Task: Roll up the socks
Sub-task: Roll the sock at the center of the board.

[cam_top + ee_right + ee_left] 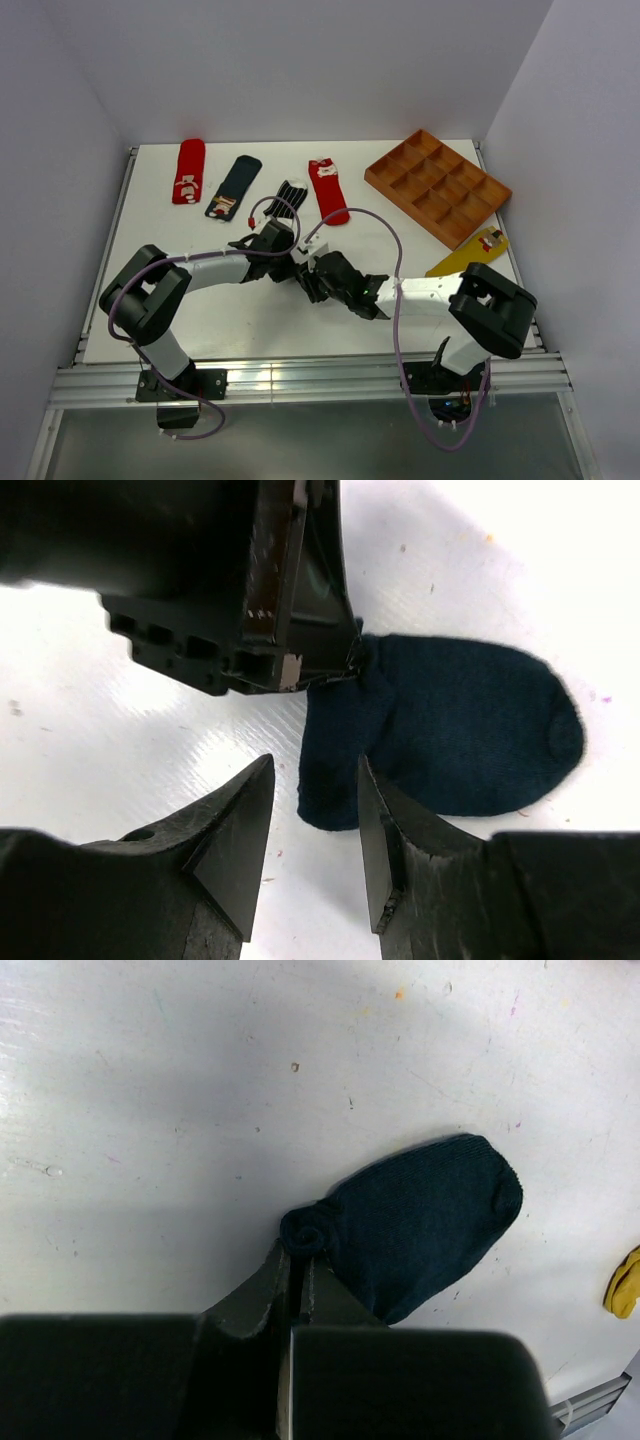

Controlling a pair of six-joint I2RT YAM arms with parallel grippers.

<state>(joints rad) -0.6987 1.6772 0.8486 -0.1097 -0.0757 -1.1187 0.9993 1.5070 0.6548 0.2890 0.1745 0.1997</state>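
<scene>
Navy sock (430, 1225) lies flat on the desk (150, 1110). Its toe points away from the left tool (300, 1260) and its open end sits right at that tool's tips. We see that end curled into a small tight roll. The left tool is clenched on the roll, jaws pressed together with only knit between them. The right tool (313, 780) is released: jaws apart, nothing between them, hovering over the sock's near edge, with the left tool straight across from it.

Handling, our judgement:
- Thin soft knit, very light, no stiffness.
- It will likely bunch and drag over the desk rather than turn over on its own.
- The roll may spring loose if the pinch lets go.
- Best hold looks to be the rolled end itself, taken across its width.
- The right tool could pin the flat part just ahead of the roll, or take the roll's free side.

Well beyond both tools lie a red sock (188, 171), a patched sock (232, 187), a striped sock (290, 197) and a second red sock (328, 190). The yellow sock (470, 252) lies out past the right tool's outer side, near the tray (437, 185).

Writing: none we can read. The white marks and the patch are too small to make out, and no label shows on the navy sock.
</scene>
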